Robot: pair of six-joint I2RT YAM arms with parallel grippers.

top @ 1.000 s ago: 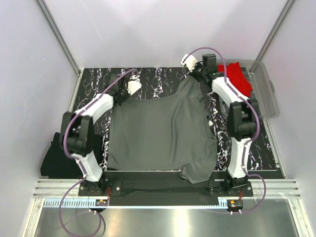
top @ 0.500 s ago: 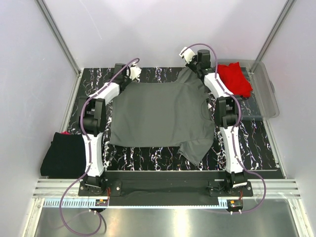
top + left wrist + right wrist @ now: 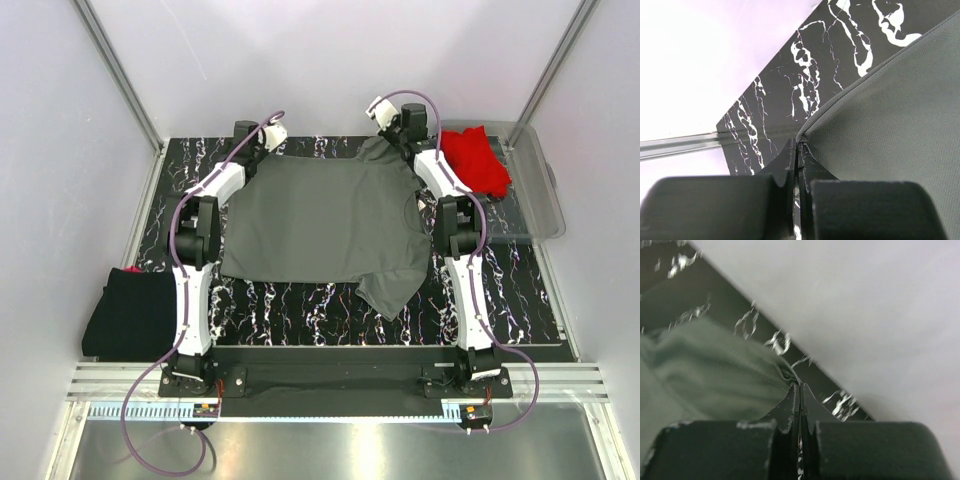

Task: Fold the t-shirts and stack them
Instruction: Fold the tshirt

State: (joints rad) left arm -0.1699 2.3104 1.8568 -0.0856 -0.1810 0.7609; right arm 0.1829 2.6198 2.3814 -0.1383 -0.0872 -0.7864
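A dark grey t-shirt lies spread on the black marbled table, one sleeve trailing toward the front. My left gripper is at the shirt's far left corner, jaws shut on the cloth edge. Stretched out to the shirt's far right corner, my right gripper is shut on a bunched bit of fabric. A red t-shirt sits in the clear tub at the back right. To the left of the table lies a black t-shirt.
White walls stand close behind both grippers at the table's far edge. A metal rail carries the arm bases along the near edge. The tub occupies the right rear corner.
Both arms have stretched toward the back of the table, dragging the grey t-shirt away from the near edge. It lies flatter now.
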